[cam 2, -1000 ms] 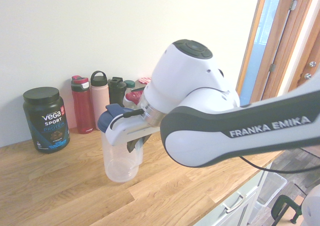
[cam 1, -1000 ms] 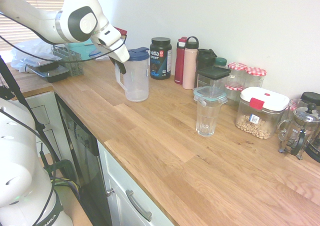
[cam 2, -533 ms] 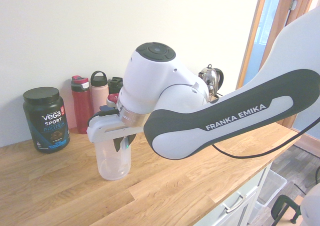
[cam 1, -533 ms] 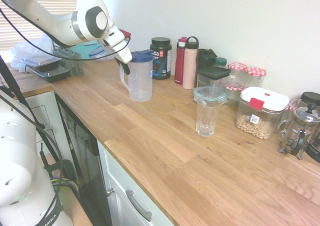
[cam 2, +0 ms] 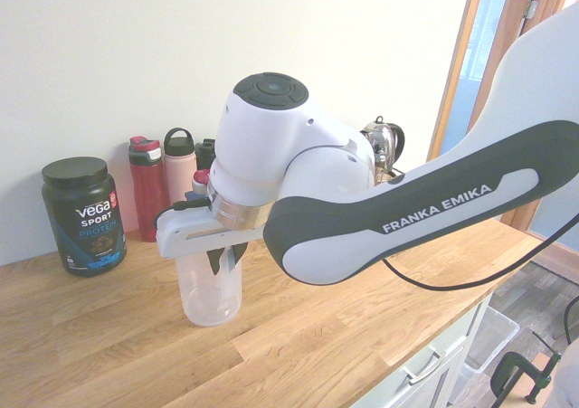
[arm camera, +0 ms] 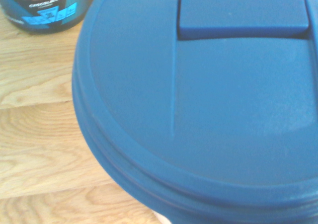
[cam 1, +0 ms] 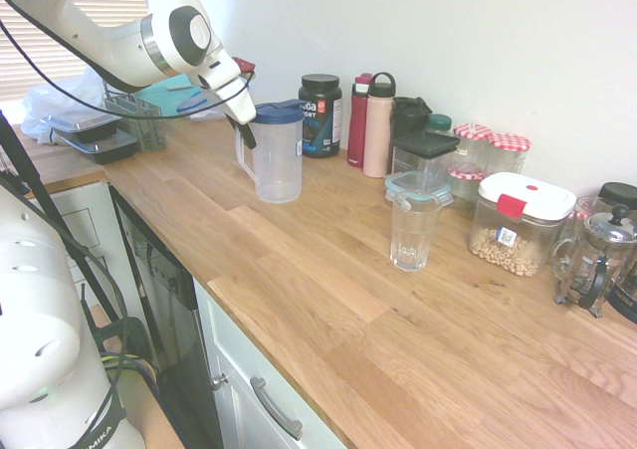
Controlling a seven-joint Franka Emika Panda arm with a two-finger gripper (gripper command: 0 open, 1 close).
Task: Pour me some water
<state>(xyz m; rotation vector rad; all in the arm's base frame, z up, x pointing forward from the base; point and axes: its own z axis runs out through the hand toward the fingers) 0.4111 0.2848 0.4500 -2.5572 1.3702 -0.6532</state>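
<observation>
Robot fingers (cam 1: 240,130) clamped on the handle of a clear pitcher (cam 1: 276,155) on a kitchen surface (cam 1: 328,270).

The pitcher, topped by a blue lid (arm camera: 208,100), stands upright on the wood just in front of a Vega protein tub (cam 1: 319,114). An empty drinking glass (cam 1: 412,232) waits well apart, near a lidded storage container (cam 1: 518,222).

A clear plastic pitcher (cam 1: 276,155) with a blue lid (arm camera: 198,100) stands upright on a wooden counter (cam 1: 328,270), its handle (cam 1: 242,155) facing the counter's front edge. It looks empty. Well apart from it, further along the counter, stands an upright, empty drinking glass (cam 1: 411,232).
</observation>
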